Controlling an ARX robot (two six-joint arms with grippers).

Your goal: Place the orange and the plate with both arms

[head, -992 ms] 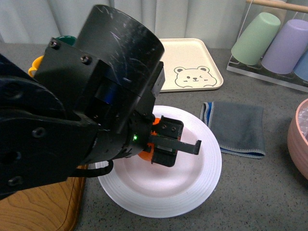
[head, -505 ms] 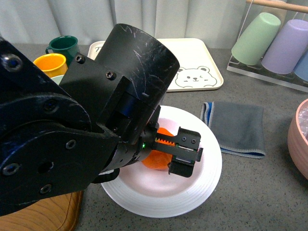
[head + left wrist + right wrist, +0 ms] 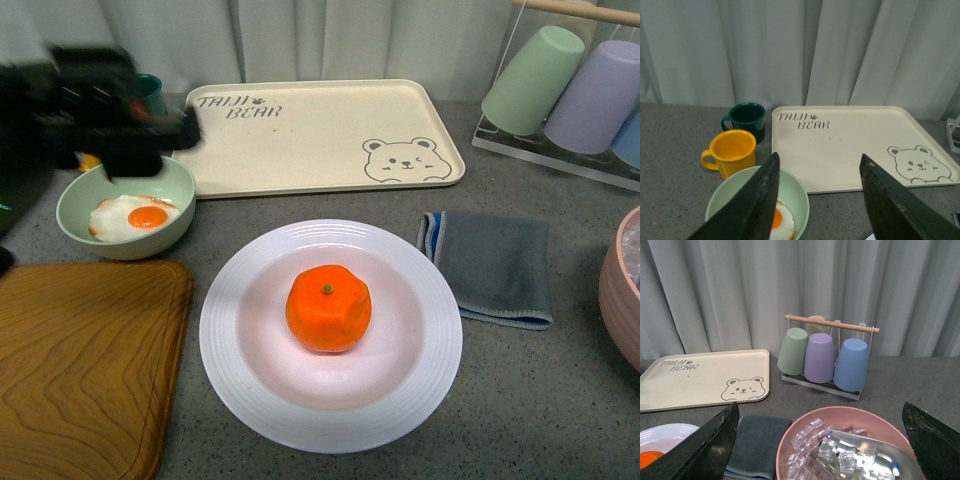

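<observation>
The orange [image 3: 328,308] sits stem up in the middle of the white ridged plate [image 3: 420,390], at the front centre of the table. Nothing touches it. My left gripper [image 3: 150,125] is a blur at the far left, above the pale green bowl, well away from the plate. In the left wrist view my left gripper [image 3: 820,160] is open and empty, over the bowl and the tray's near edge. My right gripper [image 3: 820,410] is wide open and empty above the pink bowl. The right wrist view shows an edge of the plate [image 3: 670,432] and a sliver of the orange [image 3: 650,460].
A beige bear tray [image 3: 320,130] lies behind the plate. The green bowl [image 3: 70,215] holds a fried egg. Around these are a wooden board [image 3: 80,370], a grey cloth [image 3: 495,265], a pink bowl [image 3: 620,290] of ice, a cup rack [image 3: 570,90] and a yellow mug [image 3: 732,150].
My left arm filled the view with its jaws around the orange over the plate. It has let go and pulled away to the far left. The orange stays on the plate.
</observation>
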